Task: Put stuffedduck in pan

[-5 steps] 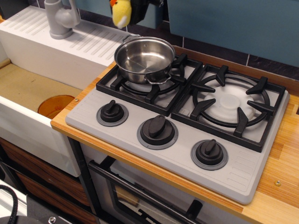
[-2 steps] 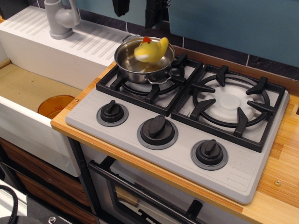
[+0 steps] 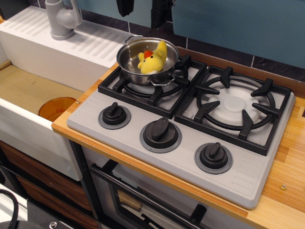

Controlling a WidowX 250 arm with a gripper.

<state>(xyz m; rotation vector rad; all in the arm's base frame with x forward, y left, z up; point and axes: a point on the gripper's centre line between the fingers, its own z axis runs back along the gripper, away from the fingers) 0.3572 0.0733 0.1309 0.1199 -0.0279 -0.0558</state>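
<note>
The yellow stuffedduck (image 3: 153, 60) with its orange-red beak lies inside the shiny steel pan (image 3: 129, 61), which stands on the back left burner grate. My gripper (image 3: 142, 8) hangs open and empty at the top edge of the view, straight above the pan. Its two black fingers (image 3: 125, 6) are apart and well clear of the duck.
A grey toy stove (image 3: 181, 129) with two black grates and three black knobs sits on a wooden counter (image 3: 286, 191). A white sink (image 3: 28, 86) with a grey faucet (image 3: 62, 19) and an orange bowl in it is at the left. A blue wall stands behind.
My gripper held the duck above the pan, then opened. The duck fell and now rests inside the pan.
</note>
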